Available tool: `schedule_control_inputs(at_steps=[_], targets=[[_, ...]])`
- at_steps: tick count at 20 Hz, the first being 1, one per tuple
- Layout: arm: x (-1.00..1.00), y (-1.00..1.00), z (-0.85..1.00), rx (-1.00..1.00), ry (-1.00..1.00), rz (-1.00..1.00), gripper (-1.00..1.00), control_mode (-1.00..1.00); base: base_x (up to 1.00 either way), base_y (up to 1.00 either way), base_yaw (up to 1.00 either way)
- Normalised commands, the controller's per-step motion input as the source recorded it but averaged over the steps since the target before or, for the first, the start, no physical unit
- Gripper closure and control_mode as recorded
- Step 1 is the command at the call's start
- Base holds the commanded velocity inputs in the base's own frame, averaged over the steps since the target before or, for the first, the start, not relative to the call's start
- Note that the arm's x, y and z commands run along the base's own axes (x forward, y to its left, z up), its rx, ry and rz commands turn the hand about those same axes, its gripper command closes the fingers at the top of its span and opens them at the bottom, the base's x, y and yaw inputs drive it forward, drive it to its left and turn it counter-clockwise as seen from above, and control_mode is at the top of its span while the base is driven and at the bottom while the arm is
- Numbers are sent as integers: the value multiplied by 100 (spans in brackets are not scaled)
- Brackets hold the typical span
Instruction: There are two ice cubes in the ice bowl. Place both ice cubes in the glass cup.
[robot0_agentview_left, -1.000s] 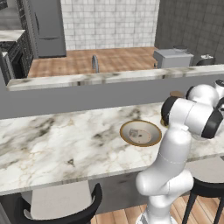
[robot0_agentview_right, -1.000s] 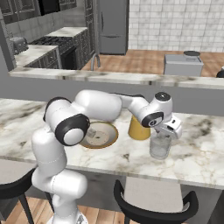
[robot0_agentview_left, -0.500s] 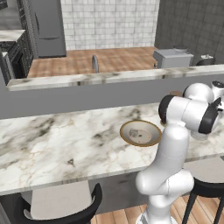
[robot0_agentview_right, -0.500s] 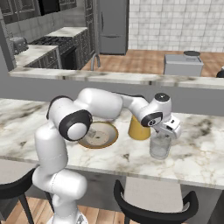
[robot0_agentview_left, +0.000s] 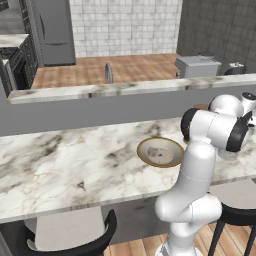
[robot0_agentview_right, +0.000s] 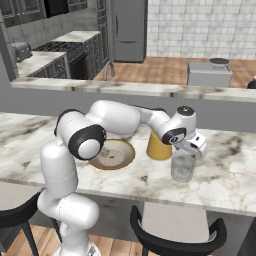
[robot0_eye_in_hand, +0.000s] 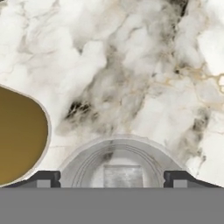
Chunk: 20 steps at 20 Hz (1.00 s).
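The end effector (robot0_eye_in_hand: 112, 179) hangs directly above the clear glass cup (robot0_agentview_right: 183, 166), fingers spread, released. A pale grey ice cube (robot0_eye_in_hand: 122, 176) lies inside that cup. The tan-rimmed shallow ice bowl (robot0_agentview_right: 113, 153) sits well left of the cup on the marble tabletop (robot0_agentview_right: 230, 175), beyond a yellow cup (robot0_agentview_right: 159, 148).

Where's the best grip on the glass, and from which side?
Pinch the rim wall of the glass from straight above: it stands upright, round and open-topped, so the rim is free. Pick the part of the rim facing away from the yellow cup, which stands close beside it.
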Motion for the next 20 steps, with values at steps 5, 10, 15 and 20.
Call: schedule_control_inputs(at_steps=[5,10,15,20], targets=[[-3,2,31,0,-6,0,-100,-100,0,0,0],[-60,72,24,0,-7,0,-100,-100,0,0,0],[-61,100,2,0,-1,1,-100,-100,0,0,0],[-24,100,12,0,0,0,-100,-100,0,0,0]])
